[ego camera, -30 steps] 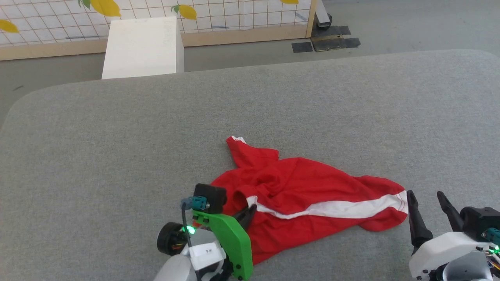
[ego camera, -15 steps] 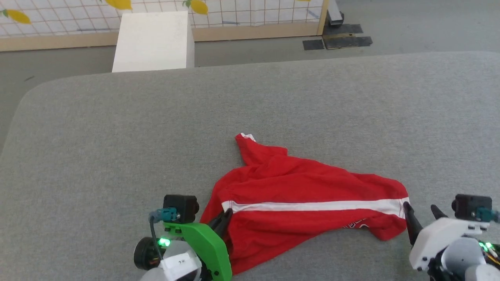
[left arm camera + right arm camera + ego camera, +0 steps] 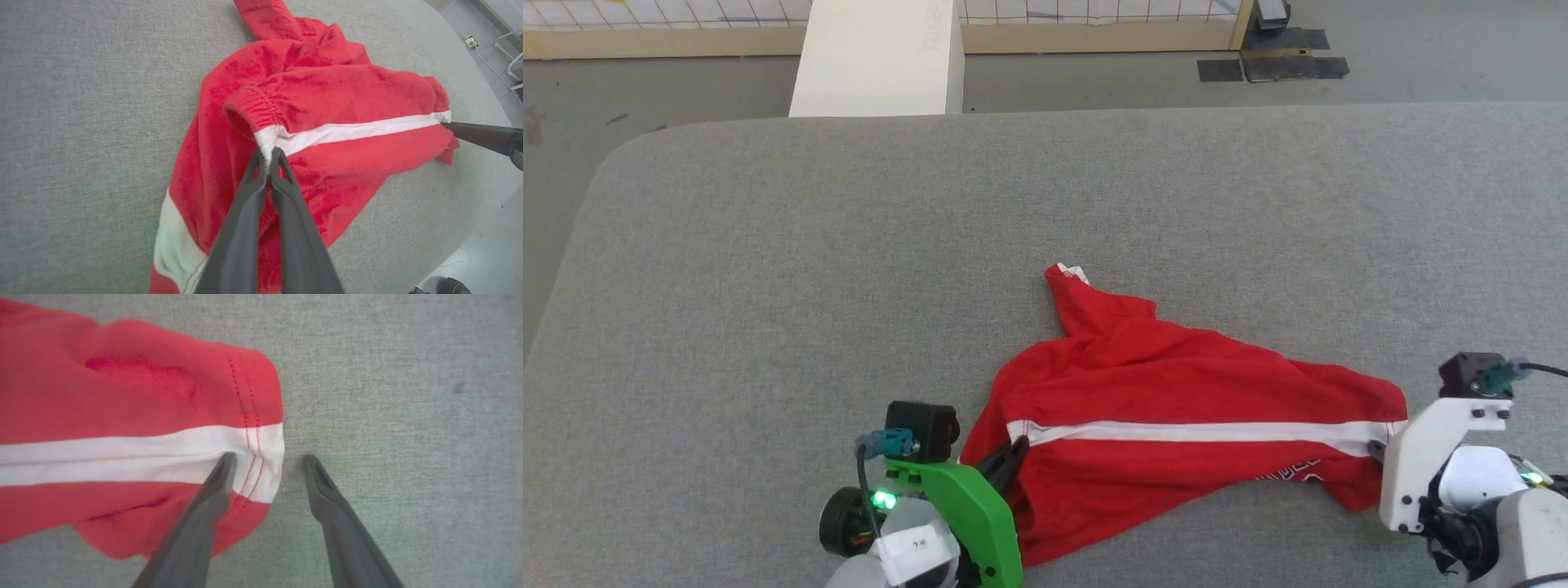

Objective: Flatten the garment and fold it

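A grey table with a felt-like, finely woven top and rounded corners carries the garment, which lies crumpled toward the near edge. Beyond the garment, past the table's far edge, a white box stands on grey floor. A wood-based grid panel and dark mats lie beyond it too.

The garment is soft, wrinkled red fabric, with one narrow end pointing away from the robot. A white stripe runs along it from a gathered elastic waistband to a hem with double red stitching.

The left gripper has its fingers pressed together, pinching the stripe's waistband end. The right gripper has its fingers spread at the stripe's hem end. One fingertip is over the white cloth and the other is over bare table just beside the garment. Whether either touches cannot be told.
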{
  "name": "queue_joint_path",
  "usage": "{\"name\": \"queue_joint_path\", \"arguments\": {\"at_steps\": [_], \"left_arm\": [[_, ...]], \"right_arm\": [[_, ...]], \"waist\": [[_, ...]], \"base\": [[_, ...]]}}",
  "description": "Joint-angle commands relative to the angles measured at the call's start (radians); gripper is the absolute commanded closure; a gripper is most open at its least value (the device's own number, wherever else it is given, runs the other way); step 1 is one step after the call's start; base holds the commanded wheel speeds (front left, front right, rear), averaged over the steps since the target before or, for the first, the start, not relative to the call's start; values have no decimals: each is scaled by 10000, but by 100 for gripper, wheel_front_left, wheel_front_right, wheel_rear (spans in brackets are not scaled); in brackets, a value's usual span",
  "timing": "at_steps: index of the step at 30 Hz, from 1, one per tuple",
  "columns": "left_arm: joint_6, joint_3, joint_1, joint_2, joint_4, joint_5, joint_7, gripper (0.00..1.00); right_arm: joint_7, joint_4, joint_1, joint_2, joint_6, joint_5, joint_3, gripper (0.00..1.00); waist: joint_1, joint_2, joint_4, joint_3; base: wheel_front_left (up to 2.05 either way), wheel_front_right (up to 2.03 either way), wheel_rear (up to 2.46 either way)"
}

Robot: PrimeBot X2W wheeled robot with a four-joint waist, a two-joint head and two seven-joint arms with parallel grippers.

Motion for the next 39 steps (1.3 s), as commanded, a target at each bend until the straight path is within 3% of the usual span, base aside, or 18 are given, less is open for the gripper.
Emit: {"name": "queue_joint_path", "arguments": {"at_steps": [1, 10, 19, 25, 30, 35, 39], "left_arm": [[-48, 2, -103, 42, 27, -71, 9, 100], [-183, 71, -56, 183, -118, -118, -395, 100], [-762, 671, -812, 444, -1048, -994, -833, 100], [-1011, 1133, -3048, 472, -1262, -2153, -155, 100], [-939, 1859, -5809, 398, -691, -2678, 163, 100], [-596, 2674, -8478, 155, 320, -2768, -385, 100], [-477, 3204, -10443, 19, 1052, -2651, -1315, 100]], "right_arm": [[394, 63, 375, 187, -9, 32, 216, 100], [-562, -1782, 1122, 187, -9, 726, 243, 100], [-1055, -3466, 879, 187, -9, 938, 790, 100], [-697, -3955, -1255, -410, -9, 719, 1489, 100], [-816, -3508, -3995, -873, -9, 768, 1784, 100], [-1547, -2557, -6769, -753, -9, 560, 1770, 100], [-2865, -1681, -8969, -529, -9, 93, 1713, 100]], "waist": [[0, 0, -10, -6], [0, 0, -148, -261], [0, 0, -558, -309], [0, 0, -646, 357], [0, 0, -716, 1407], [0, 0, -810, 2470], [0, 0, -921, 3305]], "base": [[0, 0, 0], [0, 0, 0], [0, 0, 0], [0, 0, 0], [0, 0, 0], [0, 0, 0], [0, 0, 0]]}}
